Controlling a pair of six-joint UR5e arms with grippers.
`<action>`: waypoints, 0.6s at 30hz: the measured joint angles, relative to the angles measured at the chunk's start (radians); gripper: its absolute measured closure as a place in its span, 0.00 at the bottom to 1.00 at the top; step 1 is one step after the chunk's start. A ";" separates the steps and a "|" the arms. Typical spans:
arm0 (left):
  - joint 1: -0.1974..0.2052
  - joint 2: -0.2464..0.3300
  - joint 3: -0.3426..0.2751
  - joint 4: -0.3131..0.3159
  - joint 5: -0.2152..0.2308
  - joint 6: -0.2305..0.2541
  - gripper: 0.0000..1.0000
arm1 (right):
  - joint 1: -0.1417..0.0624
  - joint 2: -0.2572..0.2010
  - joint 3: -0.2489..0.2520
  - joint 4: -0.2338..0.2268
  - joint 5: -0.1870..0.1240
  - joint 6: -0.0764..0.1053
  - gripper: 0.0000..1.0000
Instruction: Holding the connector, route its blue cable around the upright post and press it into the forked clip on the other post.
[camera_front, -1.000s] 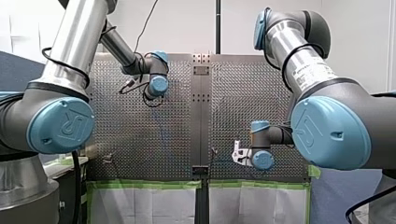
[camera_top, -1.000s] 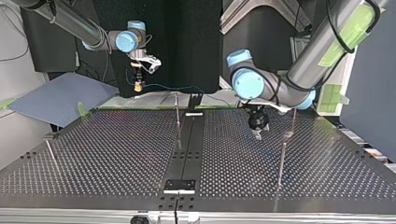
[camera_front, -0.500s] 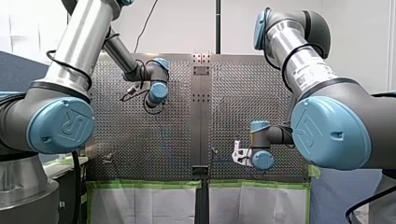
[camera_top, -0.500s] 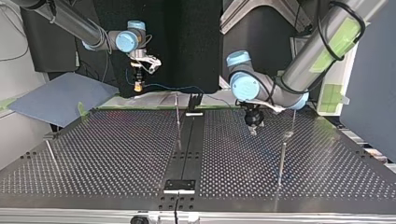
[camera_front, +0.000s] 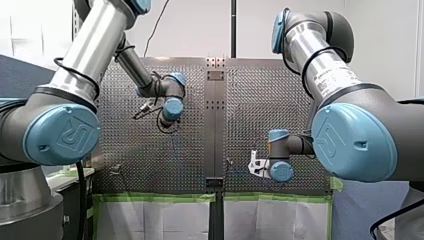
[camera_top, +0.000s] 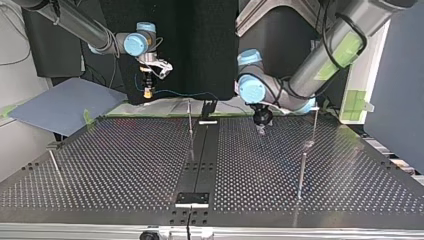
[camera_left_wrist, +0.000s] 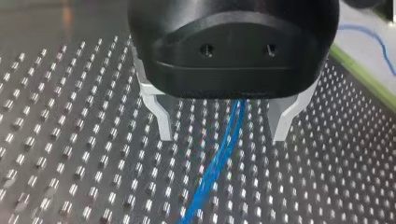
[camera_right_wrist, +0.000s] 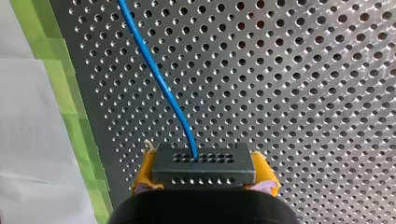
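Perforated metal table (camera_front: 150, 150) filled the front view, edged with green tape (camera_front: 155, 198). The left arm (camera_front: 85, 55) was stretched far out over the view's left half and the right arm (camera_front: 320, 60) was held low near the tape, but neither set of fingers could be read from there. In the top view, the right gripper (camera_top: 148, 93) was seen raised above the table's far edge at the view's left. The blue cable (camera_top: 185, 93) was strung from it toward the middle, close to the top of the upright post (camera_top: 190, 127); contact could not be judged. The left gripper (camera_top: 261, 131) hung low over the table, right of the dark centre strip. Which of the thin posts (camera_top: 301, 172) at the view's right bore the forked clip could not be told. In the left wrist view, the metal fingers (camera_left_wrist: 163, 123) were seen spread wide and empty, with blue cable lying on the table below and between them, untouched. In the right wrist view, the yellow pads (camera_right_wrist: 144, 173) were pressed against both sides of the dark connector (camera_right_wrist: 203, 163), the cable leaving its face and running off over the table. Routing was judged barely begun. The pinch on the connector should be kept firm, the cable kept lightly taut and swept low around the post, then pushed straight down into the fork, with the two arms kept well apart.
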 joint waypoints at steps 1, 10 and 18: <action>-0.009 -0.009 0.000 0.000 -0.002 -0.003 0.00 | 0.000 0.000 0.000 -0.001 0.000 0.002 1.00; -0.041 -0.082 -0.001 0.033 -0.028 -0.060 0.00 | 0.000 0.000 0.000 -0.004 -0.003 0.008 1.00; -0.041 -0.137 -0.001 0.085 -0.059 -0.122 0.00 | 0.000 0.000 0.000 -0.004 -0.003 0.009 1.00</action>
